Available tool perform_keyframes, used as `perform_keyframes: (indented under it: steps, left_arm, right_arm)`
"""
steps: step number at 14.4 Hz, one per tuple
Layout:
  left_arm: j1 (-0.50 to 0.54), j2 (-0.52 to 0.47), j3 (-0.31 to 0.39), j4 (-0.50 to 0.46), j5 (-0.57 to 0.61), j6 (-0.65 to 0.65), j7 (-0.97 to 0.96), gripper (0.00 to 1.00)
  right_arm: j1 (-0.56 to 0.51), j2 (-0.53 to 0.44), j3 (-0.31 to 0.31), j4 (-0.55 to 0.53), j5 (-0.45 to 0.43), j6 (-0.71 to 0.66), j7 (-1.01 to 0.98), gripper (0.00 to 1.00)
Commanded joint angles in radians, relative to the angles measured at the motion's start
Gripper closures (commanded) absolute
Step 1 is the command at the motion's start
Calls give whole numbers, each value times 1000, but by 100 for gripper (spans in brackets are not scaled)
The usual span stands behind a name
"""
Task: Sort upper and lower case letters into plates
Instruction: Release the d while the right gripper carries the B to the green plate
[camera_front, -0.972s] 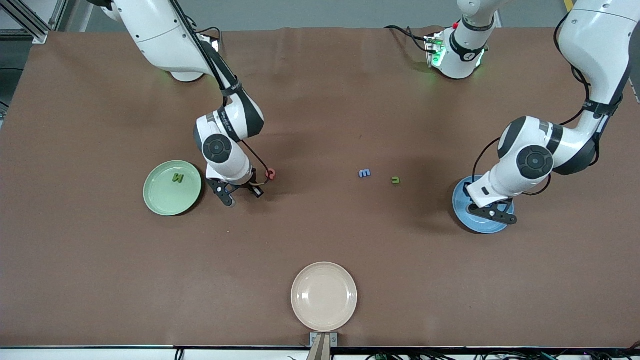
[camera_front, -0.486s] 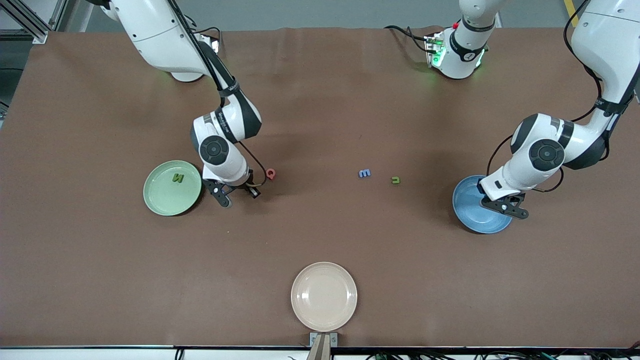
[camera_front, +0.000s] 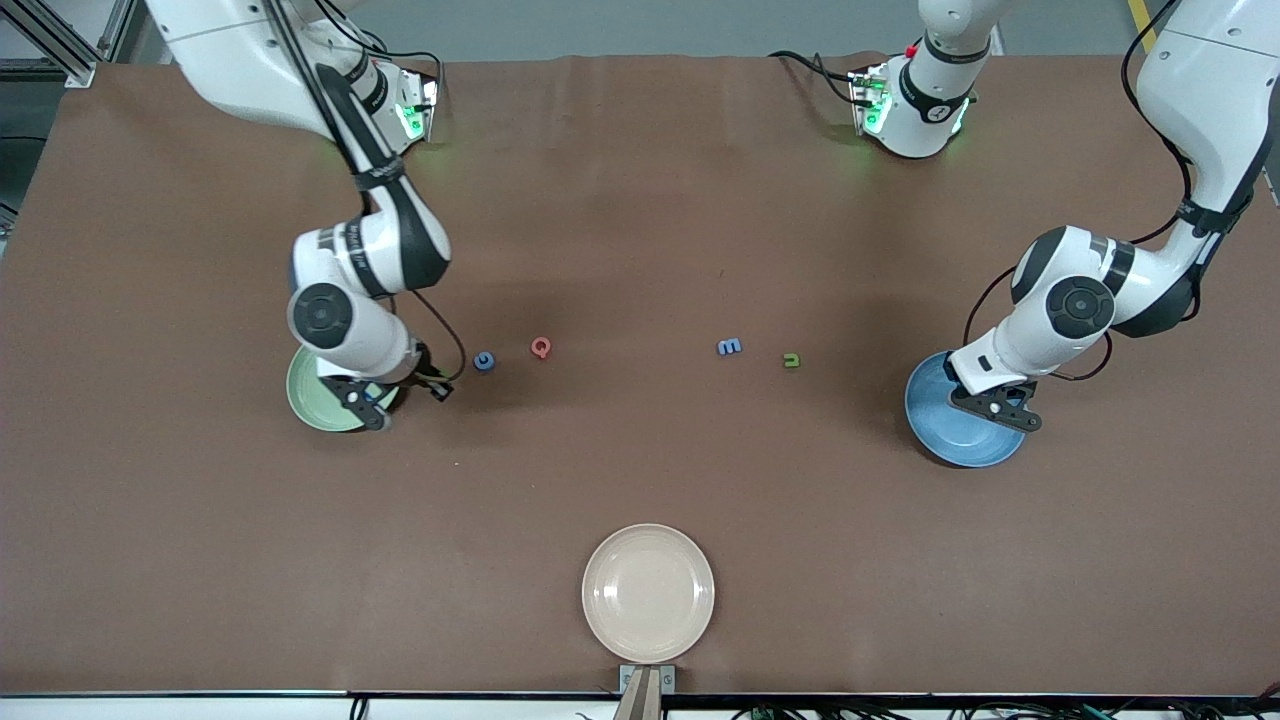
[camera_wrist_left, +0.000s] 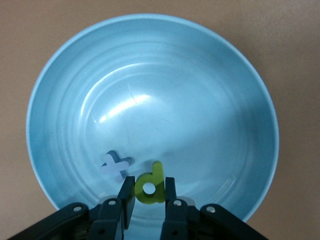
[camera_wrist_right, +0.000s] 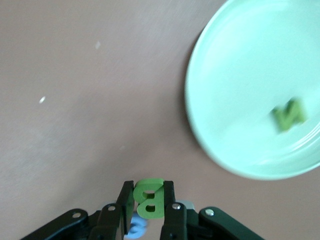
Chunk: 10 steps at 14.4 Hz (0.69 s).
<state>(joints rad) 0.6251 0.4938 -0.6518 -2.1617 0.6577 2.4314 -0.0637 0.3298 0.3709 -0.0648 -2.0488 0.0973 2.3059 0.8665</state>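
From the front, the right end effector (camera_front: 372, 407) hangs over the pale green plate's (camera_front: 312, 400) rim and the left end effector (camera_front: 997, 410) over the blue plate (camera_front: 950, 435). The left wrist view shows it clenched on a green d (camera_wrist_left: 150, 184), an x (camera_wrist_left: 116, 166) lying in the plate. The right wrist view shows a green B (camera_wrist_right: 149, 198) gripped beside the plate holding a green N (camera_wrist_right: 289, 115).
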Motion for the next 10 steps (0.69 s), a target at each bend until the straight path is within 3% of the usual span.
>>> perform_keyframes:
  steps: [1, 3, 4, 7, 9, 10]
  left_arm:
    - [31, 22, -12, -9, 63, 17, 2, 93]
    - [33, 19, -12, -7, 72, 17, 7, 82]
    - [31, 16, -14, -4, 74, 15, 12, 68]
    - [31, 11, -49, 2, 74, 14, 16, 6]
    - [31, -3, -93, 5, 69, 3, -2, 0]
    - [30, -9, -110, 8, 60, 0, -13, 0]
  right_arm:
    - [-93, -75, 16, -115, -10, 29, -159, 100]
    - [-144, -79, 16, -187, -8, 111, -243, 100]
    - [-158, -78, 16, -218, -8, 160, -274, 100]
    - [-189, -66, 17, -281, -8, 266, -317, 100]
    - [-187, -64, 19, -295, -8, 290, -317, 98]
    - [-187, -64, 19, -292, -8, 277, -317, 89]
